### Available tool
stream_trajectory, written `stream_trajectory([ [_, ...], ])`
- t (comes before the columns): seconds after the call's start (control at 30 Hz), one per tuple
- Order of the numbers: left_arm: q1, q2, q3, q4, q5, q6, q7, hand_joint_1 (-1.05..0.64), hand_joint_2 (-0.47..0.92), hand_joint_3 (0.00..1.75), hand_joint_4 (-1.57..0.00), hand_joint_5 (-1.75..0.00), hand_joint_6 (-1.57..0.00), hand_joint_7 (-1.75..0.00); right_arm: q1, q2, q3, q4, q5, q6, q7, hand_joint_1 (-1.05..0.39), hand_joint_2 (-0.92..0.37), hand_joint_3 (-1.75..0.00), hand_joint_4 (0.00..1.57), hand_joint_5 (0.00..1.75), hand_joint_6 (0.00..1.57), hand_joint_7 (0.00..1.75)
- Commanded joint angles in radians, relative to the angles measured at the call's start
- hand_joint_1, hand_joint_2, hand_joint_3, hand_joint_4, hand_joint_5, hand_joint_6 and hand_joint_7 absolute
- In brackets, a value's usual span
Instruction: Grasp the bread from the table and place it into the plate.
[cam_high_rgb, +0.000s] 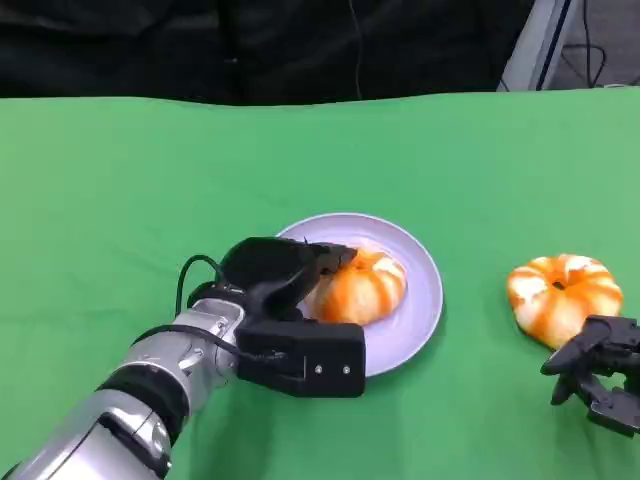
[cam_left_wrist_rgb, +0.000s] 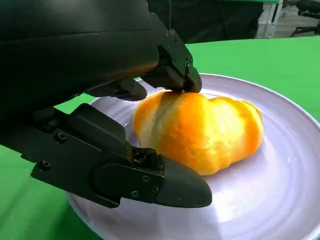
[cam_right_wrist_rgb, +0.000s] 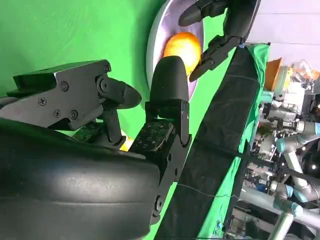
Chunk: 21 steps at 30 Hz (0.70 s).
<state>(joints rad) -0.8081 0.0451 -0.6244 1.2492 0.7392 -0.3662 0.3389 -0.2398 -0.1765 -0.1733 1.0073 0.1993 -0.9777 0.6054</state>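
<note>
Two orange-and-white breads lay on the green desk (cam_high_rgb: 120, 200). One bread (cam_high_rgb: 360, 288) sat in the pale lavender plate (cam_high_rgb: 420, 300), directly at the fingertips of the left robot hand (cam_high_rgb: 285, 285), which reached over the plate's near rim. In the left wrist view a fingertip (cam_left_wrist_rgb: 182, 75) touched the top of that bread (cam_left_wrist_rgb: 200, 132), while the thumb lay low beside it on the plate (cam_left_wrist_rgb: 280, 200); whether the left robot hand gripped the bread or merely touched it could not be told. The second bread (cam_high_rgb: 563, 295) rested on the desk just beyond the right robot hand (cam_high_rgb: 600, 375), whose fingers were spread apart and held nothing, stopping just short of that bread.
</note>
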Motion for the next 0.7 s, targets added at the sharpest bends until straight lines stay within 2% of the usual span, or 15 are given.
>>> stream_trajectory([
  [0.03, -0.02, 0.02, 0.008, -0.009, -0.007, -0.005, -0.022, -1.05, 0.92, 0.34, -0.36, 0.0, -0.39, 0.0, 0.006, -0.01, -0.003, -0.002, 0.004, -0.003, 0.002, 0.08, -0.82, -0.65, 0.85, 1.39, 0.95, 0.92],
  [0.23, -0.017, 0.033, 0.013, -0.024, -0.012, -0.008, -0.047, -1.05, 0.92, 0.33, -0.34, 0.0, -0.38, 0.0, 0.006, -0.01, -0.003, -0.001, 0.003, 0.002, 0.001, 0.07, -0.81, -0.65, 0.85, 1.39, 0.95, 0.91],
  [0.7, 0.055, 0.123, 0.056, -0.129, -0.038, -0.075, -0.017, -1.0, 0.92, 0.33, -0.38, -0.02, -0.4, -0.01, 0.003, -0.01, -0.005, 0.003, 0.007, 0.001, 0.009, 0.08, -0.83, -0.64, 0.86, 1.39, 0.96, 0.92],
])
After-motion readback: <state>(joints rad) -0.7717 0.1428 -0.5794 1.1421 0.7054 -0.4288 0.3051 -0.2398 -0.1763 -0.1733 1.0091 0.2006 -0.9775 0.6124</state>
